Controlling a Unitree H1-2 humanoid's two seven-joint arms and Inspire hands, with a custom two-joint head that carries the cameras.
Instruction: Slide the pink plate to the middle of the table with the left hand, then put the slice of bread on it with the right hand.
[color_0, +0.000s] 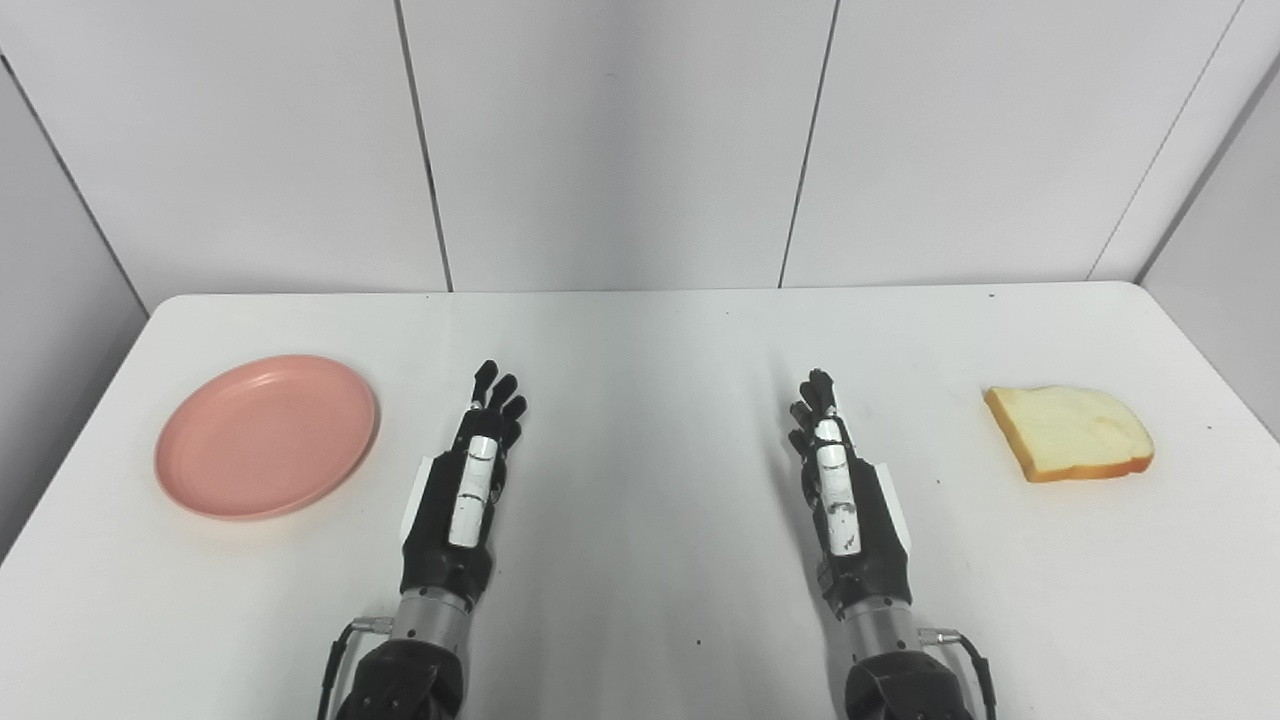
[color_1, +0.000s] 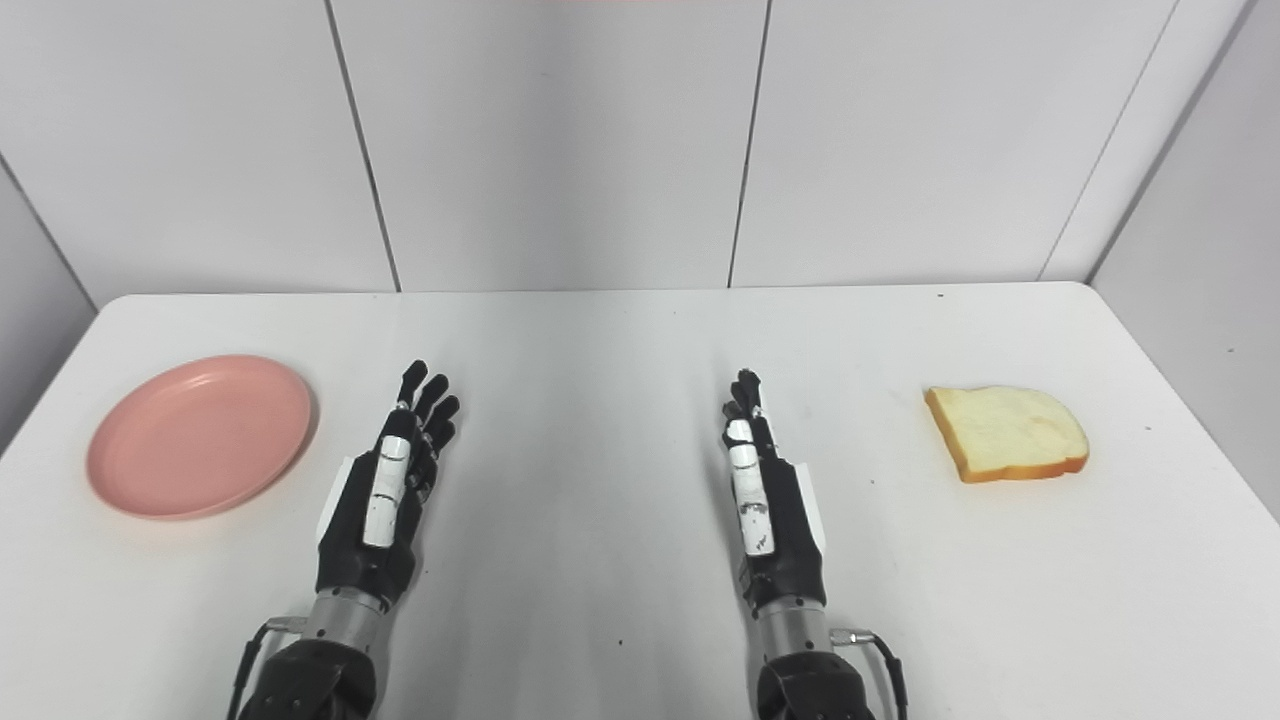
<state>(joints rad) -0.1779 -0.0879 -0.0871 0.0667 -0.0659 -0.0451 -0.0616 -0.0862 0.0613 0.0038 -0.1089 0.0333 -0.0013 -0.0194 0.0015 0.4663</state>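
The pink plate (color_0: 266, 437) lies flat near the left edge of the white surface (color_0: 640, 340), about midway between its far and near edges, with nothing on it. The slice of bread (color_0: 1070, 432) lies flat near the right edge of the surface, at much the same depth as the plate and well apart from it; its brown crust shows along the near and left sides.

Both arms come in from the near edge and reach toward the far edge. The left robot hand (color_0: 470, 475) is over the surface between the plate and the middle, just to the right of the plate's rim but not touching it. Its fingers (color_0: 497, 392) are stretched out straight and slightly spread, holding nothing. The right robot hand (color_0: 835, 465) is right of the middle, clearly apart from the bread. It is turned more on edge, fingers extended and close together, also holding nothing. Whether either hand rests on the surface or hangs just above it cannot be told.

A grey panelled wall (color_0: 620, 140) stands behind the far edge.
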